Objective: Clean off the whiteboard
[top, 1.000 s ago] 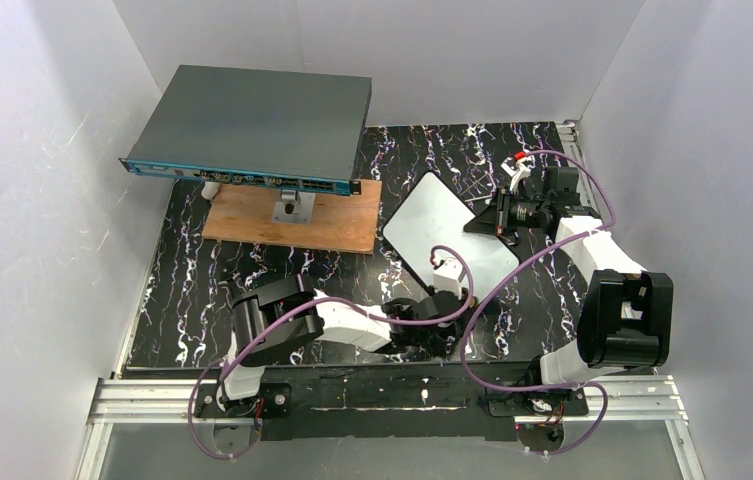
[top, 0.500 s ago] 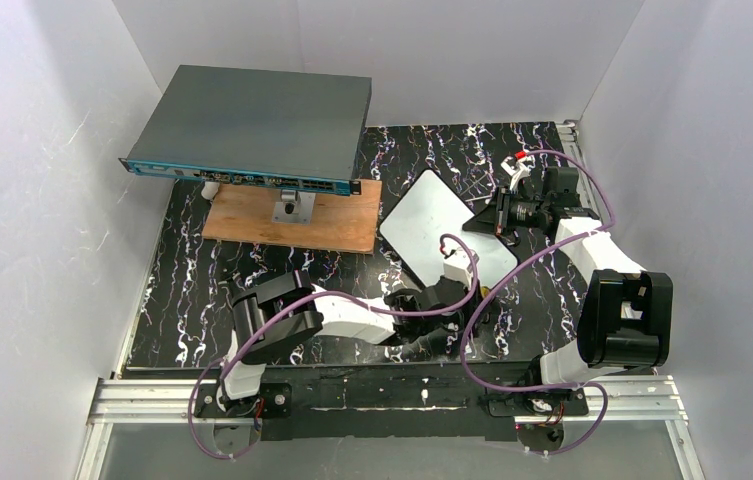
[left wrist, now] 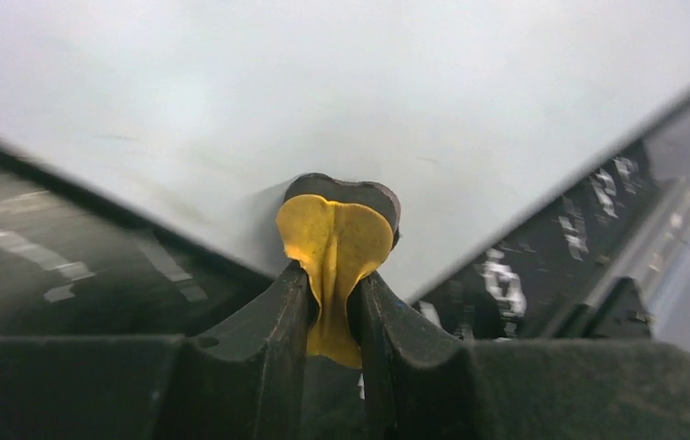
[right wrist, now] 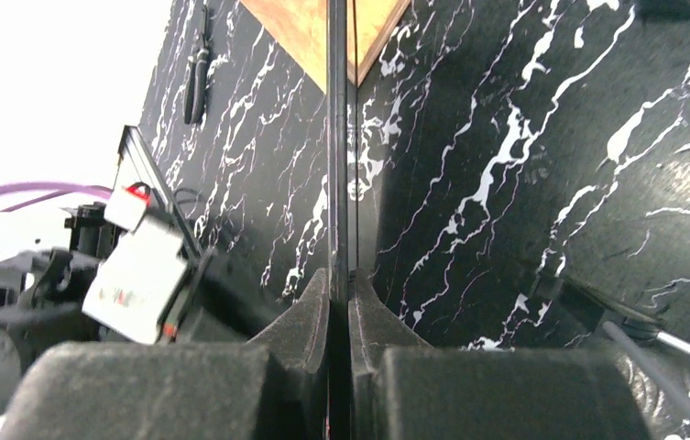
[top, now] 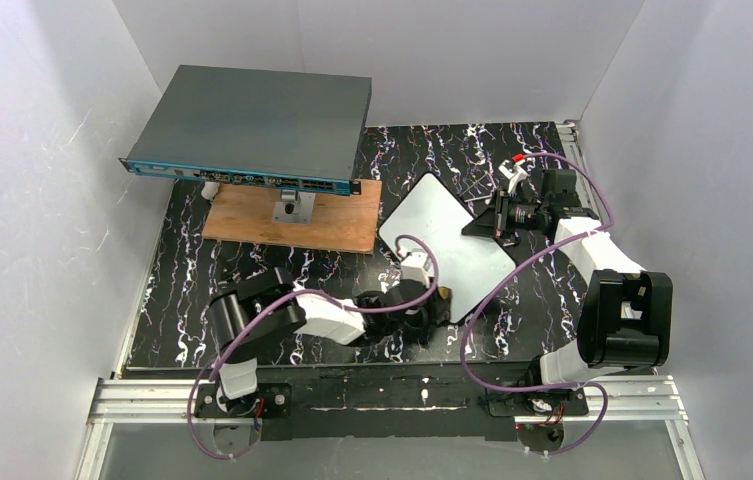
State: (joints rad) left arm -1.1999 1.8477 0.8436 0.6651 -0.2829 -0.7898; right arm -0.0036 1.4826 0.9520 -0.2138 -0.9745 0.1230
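Observation:
The whiteboard [top: 452,240] is held up cornerwise above the black marbled table, and its face shows plain white. My left gripper [top: 436,303] is shut on a yellow eraser [left wrist: 336,234]. The eraser's dark felt presses on the whiteboard [left wrist: 323,92] close to a corner, just above the left gripper [left wrist: 334,275]. My right gripper [top: 493,222] is at the board's far right side, shut on its edge. In the right wrist view the whiteboard [right wrist: 341,137] appears edge-on as a thin dark plate running up from the right gripper [right wrist: 341,275].
A large grey box with a blue front edge [top: 252,125] stands on a metal foot on a brown wooden plank [top: 292,218] at the back left. White walls close in the table on three sides. Purple cables loop over both arms.
My left arm has swung left and back towards its base, dragging the eraser across the board to its near-left part. The right gripper has kept its hold on the whiteboard.

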